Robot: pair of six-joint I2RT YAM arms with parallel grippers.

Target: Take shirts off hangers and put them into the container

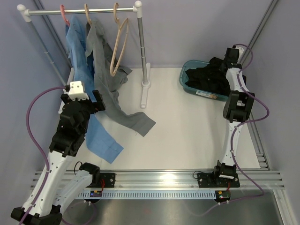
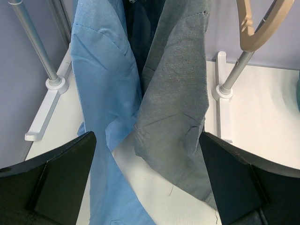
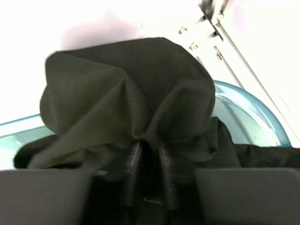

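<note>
At the far right, the right end effector (image 3: 147,150) is closed on a bunched fold of the black long-sleeved cloth shirt (image 3: 126,93), which lies heaped in the translucent teal-blue plastic tub (image 1: 184,80) on the white bench (image 1: 187,136). At the left, the left end effector (image 2: 147,136) stands wide open and holds nothing. It faces the light blue cloth shirt (image 2: 103,84) and the grey cloth shirt (image 2: 178,84). Both hang from the white-and-metal rail (image 1: 79,10), the blue on a thin pink hanger (image 1: 64,14), the grey on a light tan plastic hanger (image 1: 88,14), their tails trailing on the bench. A second tan plastic hanger (image 1: 119,44) hangs bare to their right.
</note>
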